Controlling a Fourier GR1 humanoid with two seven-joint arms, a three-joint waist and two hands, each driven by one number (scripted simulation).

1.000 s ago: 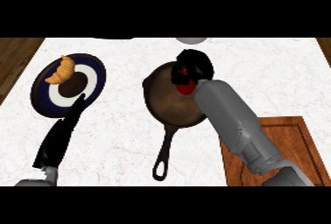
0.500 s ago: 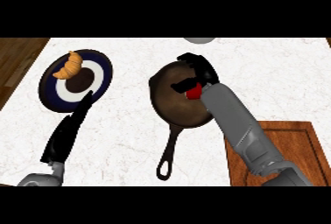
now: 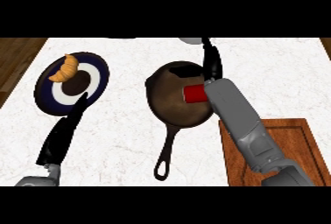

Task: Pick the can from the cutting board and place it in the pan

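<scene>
Red can (image 3: 192, 93) lies in the pan (image 3: 169, 111).
Nearest, the cutting board (image 3: 291, 140) sits at the tabletop's (image 3: 123, 135) right; the left robot hand (image 3: 63, 133) rests straight-fingered by the plate (image 3: 45, 89). Beyond the can, the right robot hand (image 3: 211, 61) stretches out flat, holding nothing.

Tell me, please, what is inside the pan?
A red can sits inside the pan. The right forearm crosses over it and covers its right end, so its full shape cannot be seen.
</scene>
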